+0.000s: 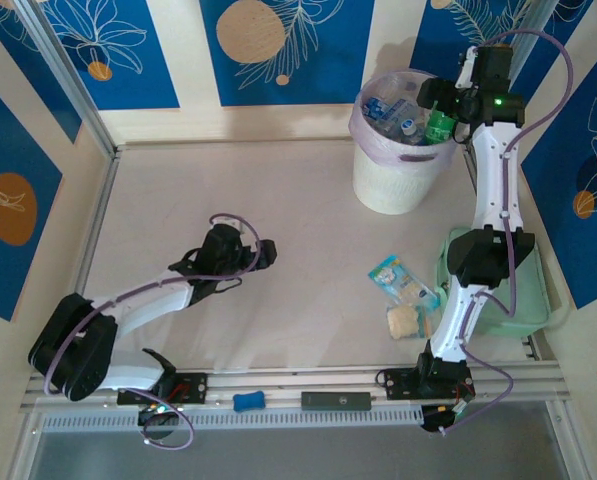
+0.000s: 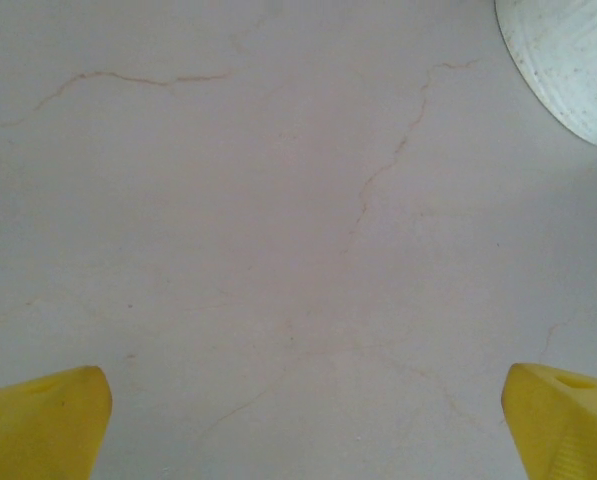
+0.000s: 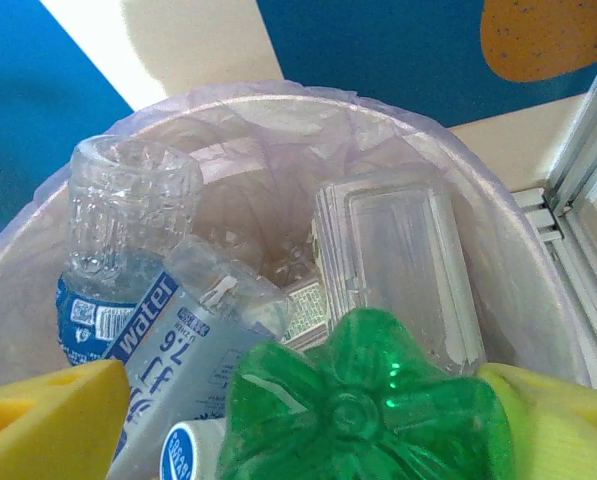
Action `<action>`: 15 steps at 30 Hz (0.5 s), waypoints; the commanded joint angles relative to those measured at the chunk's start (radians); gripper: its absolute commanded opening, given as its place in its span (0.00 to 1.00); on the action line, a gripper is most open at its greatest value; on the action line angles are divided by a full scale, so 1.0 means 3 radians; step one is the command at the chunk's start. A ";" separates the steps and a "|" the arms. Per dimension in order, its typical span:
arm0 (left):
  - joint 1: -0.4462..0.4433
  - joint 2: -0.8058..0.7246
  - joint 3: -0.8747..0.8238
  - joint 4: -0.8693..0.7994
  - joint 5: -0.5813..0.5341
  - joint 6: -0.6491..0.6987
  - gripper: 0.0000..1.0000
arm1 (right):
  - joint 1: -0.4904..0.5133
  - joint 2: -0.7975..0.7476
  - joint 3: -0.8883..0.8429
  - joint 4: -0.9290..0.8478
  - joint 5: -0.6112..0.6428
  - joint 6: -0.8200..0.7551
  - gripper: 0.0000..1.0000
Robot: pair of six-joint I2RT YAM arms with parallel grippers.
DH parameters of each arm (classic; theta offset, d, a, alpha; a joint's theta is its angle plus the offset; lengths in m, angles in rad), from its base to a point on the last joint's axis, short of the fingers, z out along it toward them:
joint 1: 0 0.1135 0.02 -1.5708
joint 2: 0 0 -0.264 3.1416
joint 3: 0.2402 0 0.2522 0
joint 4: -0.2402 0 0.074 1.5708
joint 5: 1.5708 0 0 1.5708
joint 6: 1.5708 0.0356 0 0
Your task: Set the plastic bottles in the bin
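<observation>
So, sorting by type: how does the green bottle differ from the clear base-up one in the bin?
The green bottle is tinted, the clear bottle colourless, blue-labelled. The green bottle sits at the right gripper; the clear bottle rests inside the bin. Both show their bases.
</observation>
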 commanded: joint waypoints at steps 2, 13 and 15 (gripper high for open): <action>0.0090 -0.0194 0.0003 -0.0099 -0.0204 0.0113 1.00 | 0.0096 -0.0528 -0.0364 0.0208 0.0149 -0.0070 0.92; 0.0392 -0.0485 -0.0041 -0.0126 -0.0372 0.0178 1.00 | 0.0381 -0.2367 -0.2980 0.1573 0.0157 0.0055 0.96; 0.0465 -0.0509 -0.0050 -0.0121 -0.0389 0.0167 1.00 | 0.0440 -0.2675 -0.3452 0.1748 0.0091 0.0118 0.96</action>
